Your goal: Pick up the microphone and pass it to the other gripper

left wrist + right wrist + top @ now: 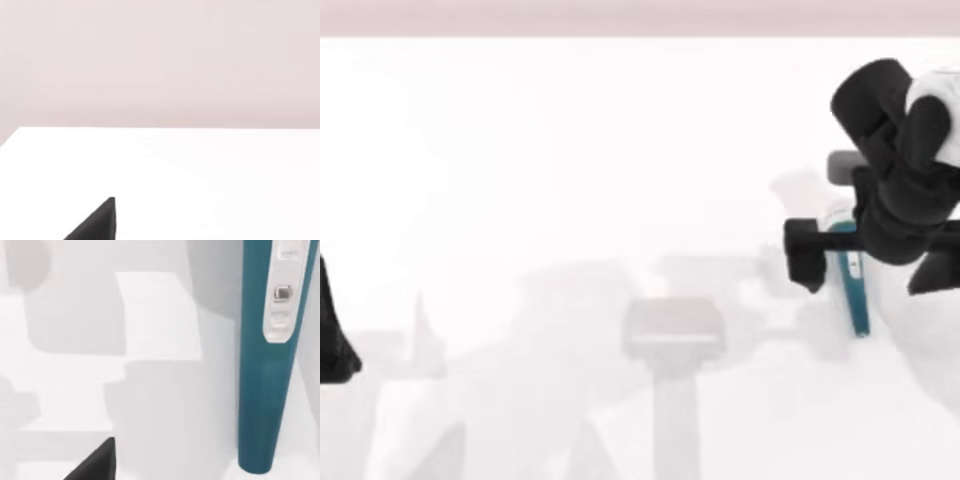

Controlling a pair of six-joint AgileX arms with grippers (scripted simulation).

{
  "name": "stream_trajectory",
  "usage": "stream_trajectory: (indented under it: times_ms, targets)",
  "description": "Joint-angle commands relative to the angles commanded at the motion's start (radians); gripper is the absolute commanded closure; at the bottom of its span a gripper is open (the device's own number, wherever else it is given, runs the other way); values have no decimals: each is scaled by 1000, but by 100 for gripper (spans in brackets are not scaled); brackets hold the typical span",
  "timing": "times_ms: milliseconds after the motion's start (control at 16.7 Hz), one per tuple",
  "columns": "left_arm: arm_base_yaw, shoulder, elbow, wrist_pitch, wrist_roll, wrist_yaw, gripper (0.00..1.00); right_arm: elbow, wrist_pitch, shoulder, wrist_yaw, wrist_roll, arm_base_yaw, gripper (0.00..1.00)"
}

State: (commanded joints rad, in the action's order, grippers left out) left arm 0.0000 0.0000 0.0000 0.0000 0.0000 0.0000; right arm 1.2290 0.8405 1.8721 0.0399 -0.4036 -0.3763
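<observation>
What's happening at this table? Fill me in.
The right gripper is down over the microphone on the right side of the white table, set across its upper handle. The teal handle and white switch panel show close up in the right wrist view. Whether the fingers have closed on it cannot be told, and the microphone appears to be still at the table. The left gripper sits parked at the left edge, nowhere near, so no handover has begun.
</observation>
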Motion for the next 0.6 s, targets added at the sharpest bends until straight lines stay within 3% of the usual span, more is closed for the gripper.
stream_trajectory:
  times_ms: [300, 600]
  targets:
    - [0, 0, 0, 0, 0, 0, 0, -92, -218, 119, 0, 2, 4, 0]
    - [0, 0, 0, 0, 0, 0, 0, -107, -247, 139, 1, 2, 4, 0]
